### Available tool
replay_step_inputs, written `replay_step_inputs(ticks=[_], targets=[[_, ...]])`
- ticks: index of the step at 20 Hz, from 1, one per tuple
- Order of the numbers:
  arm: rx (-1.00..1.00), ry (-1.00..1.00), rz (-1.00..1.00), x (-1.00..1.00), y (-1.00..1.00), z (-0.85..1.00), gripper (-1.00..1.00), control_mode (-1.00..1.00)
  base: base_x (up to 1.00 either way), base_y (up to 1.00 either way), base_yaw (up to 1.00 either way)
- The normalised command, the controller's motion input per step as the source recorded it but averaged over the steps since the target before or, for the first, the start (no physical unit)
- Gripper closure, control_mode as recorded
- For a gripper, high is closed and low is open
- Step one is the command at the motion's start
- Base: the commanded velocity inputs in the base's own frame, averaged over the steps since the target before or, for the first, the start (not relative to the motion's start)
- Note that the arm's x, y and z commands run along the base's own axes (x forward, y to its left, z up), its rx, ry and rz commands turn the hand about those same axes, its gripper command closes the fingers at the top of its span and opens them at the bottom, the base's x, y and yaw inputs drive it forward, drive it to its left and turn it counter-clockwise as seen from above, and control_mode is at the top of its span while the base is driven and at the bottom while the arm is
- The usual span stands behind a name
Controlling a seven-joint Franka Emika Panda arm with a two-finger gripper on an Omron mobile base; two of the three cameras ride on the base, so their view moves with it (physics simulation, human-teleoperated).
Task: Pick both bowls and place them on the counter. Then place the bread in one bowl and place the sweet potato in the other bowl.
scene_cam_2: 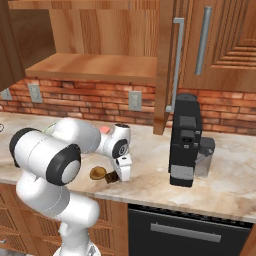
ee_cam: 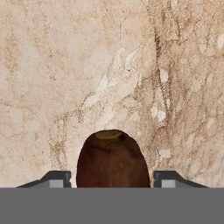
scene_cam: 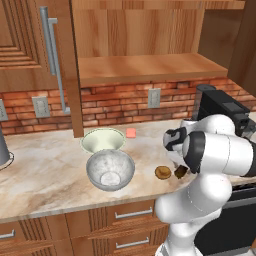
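Sweet potato sits between the fingertips of the gripper, whose jaws stand apart around it without visibly touching, so the robot must finish closing before lifting it toward a bowl.

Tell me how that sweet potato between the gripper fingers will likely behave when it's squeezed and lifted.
The sweet potato looks rounded and smooth, so it may squirm or slip sideways between the fingers flanking it. It appears solid, so probably stiff rather than squashy. Lying loose on the flat counter, a nudge could roll it.
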Motion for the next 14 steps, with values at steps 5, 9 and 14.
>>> replay_step_inputs(ticks=[5, 9, 14], targets=[[0.0, -0.04, 0.0, -0.17, -0.14, 0.08, 1.0, -1.0, 0.0, 0.0, 0.0], [-0.02, -0.15, 0.0, -0.28, -0.11, 0.26, 1.0, -1.0, 0.0, 0.0, 0.0], [-0.01, -0.1, 0.0, -0.19, 0.0, 0.42, 1.0, -1.0, 0.0, 0.0, 0.0]])
